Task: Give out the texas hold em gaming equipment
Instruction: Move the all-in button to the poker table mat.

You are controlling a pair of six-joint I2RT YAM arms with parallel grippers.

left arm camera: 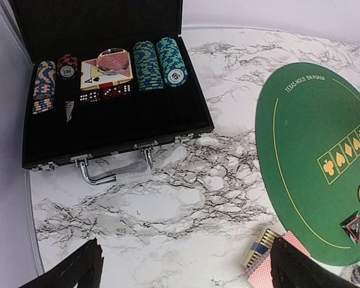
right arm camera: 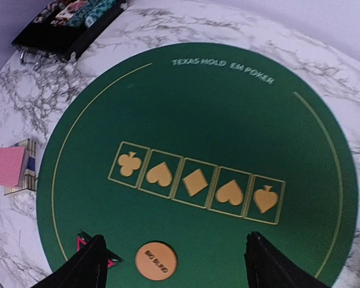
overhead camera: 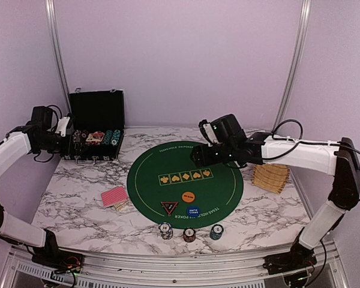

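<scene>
The right gripper (right arm camera: 175, 237) hangs above the round green mat (overhead camera: 185, 180), its two fingers spread wide with nothing between them. Straight below it in the wrist view lies the orange button (right arm camera: 156, 260), flat on the felt, just nearer than the printed row of five suit boxes. The black-red triangle marker (overhead camera: 169, 207) sits to that button's left and the blue button (overhead camera: 193, 211) just beside it toward the near rim. Off the mat's near edge three short chip stacks (overhead camera: 189, 234) stand in a row on the marble table (overhead camera: 78, 204). The red-backed card deck (overhead camera: 114, 196) lies on the marble just left of the mat. A tan slatted wooden piece (overhead camera: 271, 177) rests to the mat's right. The left gripper (left arm camera: 186, 240) is likewise spread and empty, held over bare marble in front of the open black case (left arm camera: 114, 132). Inside the case lie rows of chips (left arm camera: 159, 63) and more cards (left arm camera: 108, 69).
</scene>
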